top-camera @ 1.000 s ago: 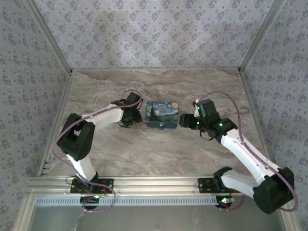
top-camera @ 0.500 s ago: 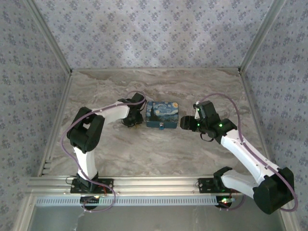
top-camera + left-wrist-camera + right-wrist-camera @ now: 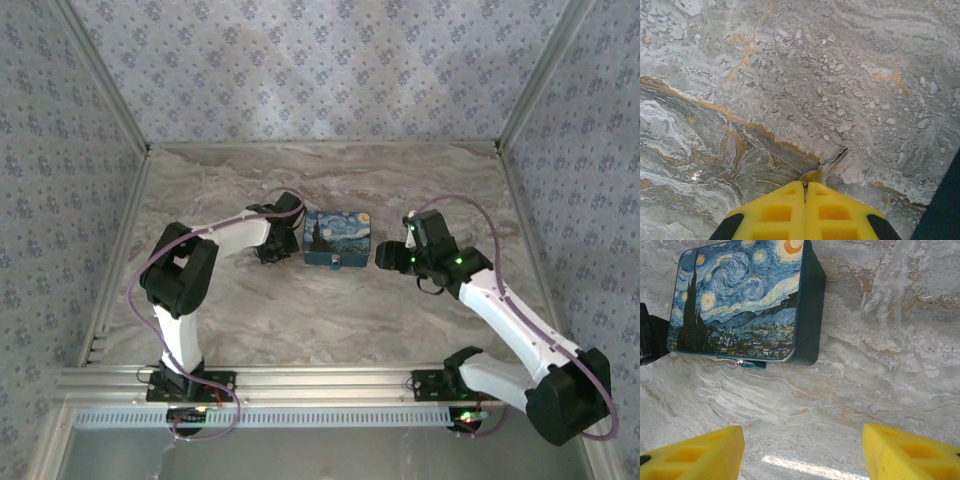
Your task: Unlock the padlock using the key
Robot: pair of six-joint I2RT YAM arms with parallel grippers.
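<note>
Left jaws: pressed flat together on the left gripper, pinching the key; metal blade stuck out past the tips, over bare table.
Right jaws: spread wide on the right gripper, nothing between them.
Box: painted box lay ahead of the right jaws, apart from them, and just beside the left jaws.
Padlock: padlock sat at the box's front edge, ahead of the right jaws; small, detail unclear.

The left claw has its yellow fingers pressed together, pinching a small metal key. Below lies the marbled counter. A dark blue edge sits at the lower right.
</note>
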